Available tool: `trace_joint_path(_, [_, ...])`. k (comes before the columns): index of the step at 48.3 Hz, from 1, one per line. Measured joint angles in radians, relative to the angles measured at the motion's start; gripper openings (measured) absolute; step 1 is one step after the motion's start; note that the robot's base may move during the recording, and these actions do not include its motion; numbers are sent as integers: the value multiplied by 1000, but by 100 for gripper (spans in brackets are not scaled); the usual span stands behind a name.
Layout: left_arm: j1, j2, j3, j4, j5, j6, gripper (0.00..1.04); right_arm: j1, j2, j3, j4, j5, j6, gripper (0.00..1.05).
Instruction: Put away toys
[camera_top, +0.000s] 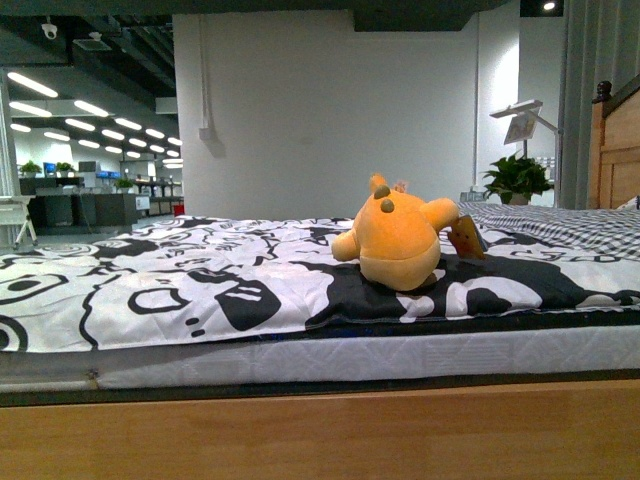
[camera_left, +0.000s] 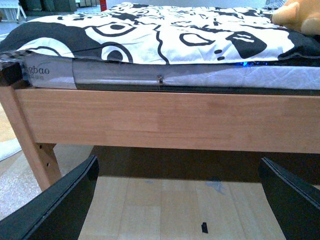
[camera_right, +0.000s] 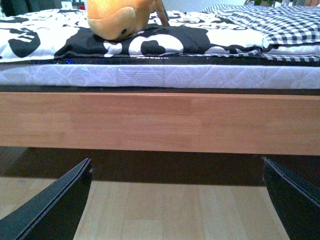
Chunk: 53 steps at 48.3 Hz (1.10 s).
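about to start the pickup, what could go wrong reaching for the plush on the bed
1. Both open hands, the left hand and the right hand, sit low, facing the wooden bed rail; driving straight forward may hit it.
2. The plush toy lies on the loose patterned quilt, so a grasp might pinch fabric too.

Wooden bed frame (camera_top: 320, 430), white wall (camera_top: 320, 100)

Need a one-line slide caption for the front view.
Orange plush toy lying on black-and-white patterned bedding atop a wood-framed bed; neither arm in view.
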Motion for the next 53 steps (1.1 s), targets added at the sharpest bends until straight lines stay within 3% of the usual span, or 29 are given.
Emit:
trace_joint_path(35, [0, 0, 0, 0, 0, 0, 99, 0, 1, 0, 0, 0, 0, 104])
trace_joint_path(37, [0, 0, 0, 0, 0, 0, 99, -10, 8, 3, -13, -39, 20, 104])
trace_joint_path(40, [0, 0, 0, 0, 1, 0, 99, -100, 99, 35, -20, -222, 114, 104])
trace_joint_path(43, [0, 0, 0, 0, 0, 0, 99, -168, 182, 68, 51, -286, 158, 104])
trace_joint_path(48, [0, 0, 0, 0, 0, 0, 99, -245, 329, 143, 199, -327, 180, 104])
trace_joint_path(53, [0, 0, 0, 0, 0, 0, 99, -267, 467, 209, 317, -321, 189, 104])
